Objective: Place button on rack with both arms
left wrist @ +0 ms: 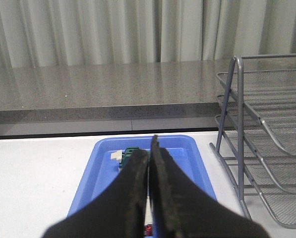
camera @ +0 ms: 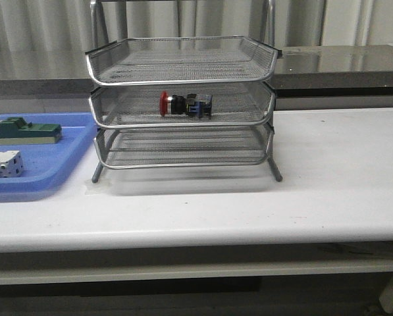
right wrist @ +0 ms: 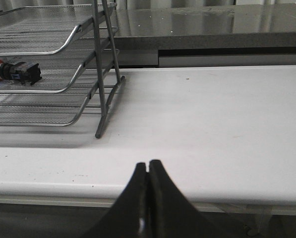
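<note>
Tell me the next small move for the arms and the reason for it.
Probably none beyond holding both arms back. The button already lies on its side in the middle tier of the rack, and the left gripper and right gripper are shut, empty and clear of the rack.

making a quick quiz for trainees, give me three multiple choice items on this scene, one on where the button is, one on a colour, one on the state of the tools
1. Where does the button lie?
A. top tier of the rack
B. middle tier of the rack
C. in the blue tray

2. What colour is the button's head?
A. red
B. yellow
C. white

3. How do the two tools stand?
A. both wide open
B. one holds the button
C. both shut, holding nothing

Answers:
1 B: it lies on its side in the middle tier of the rack, not in the blue tray.
2 A: the head shows red.
3 C: left tool and right tool have fingers pressed together, nothing between.
</note>
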`<state>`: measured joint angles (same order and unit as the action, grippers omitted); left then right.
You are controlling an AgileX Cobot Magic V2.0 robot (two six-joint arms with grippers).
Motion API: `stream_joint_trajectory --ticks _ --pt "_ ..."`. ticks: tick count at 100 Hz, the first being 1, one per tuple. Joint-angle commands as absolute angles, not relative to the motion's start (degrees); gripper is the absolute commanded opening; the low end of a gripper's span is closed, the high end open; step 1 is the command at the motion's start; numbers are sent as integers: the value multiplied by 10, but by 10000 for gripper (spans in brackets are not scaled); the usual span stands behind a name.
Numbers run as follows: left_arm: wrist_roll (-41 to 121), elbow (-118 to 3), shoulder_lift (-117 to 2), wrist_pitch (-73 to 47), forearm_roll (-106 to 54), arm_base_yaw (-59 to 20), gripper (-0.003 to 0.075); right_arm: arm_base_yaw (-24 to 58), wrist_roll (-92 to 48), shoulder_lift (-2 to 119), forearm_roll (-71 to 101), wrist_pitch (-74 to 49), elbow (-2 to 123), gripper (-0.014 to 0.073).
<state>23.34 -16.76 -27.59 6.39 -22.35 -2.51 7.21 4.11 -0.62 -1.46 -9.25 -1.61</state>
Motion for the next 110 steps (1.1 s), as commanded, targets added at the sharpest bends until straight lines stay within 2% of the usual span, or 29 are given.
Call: stream_joint_trajectory --ticks 1,110 --pt "228 -183 -278 102 -226 -24 4 67 42 -16 -21 -43 -6 -66" --pt "225 -183 -278 96 -202 -24 4 67 42 -16 -21 -43 -6 -66"
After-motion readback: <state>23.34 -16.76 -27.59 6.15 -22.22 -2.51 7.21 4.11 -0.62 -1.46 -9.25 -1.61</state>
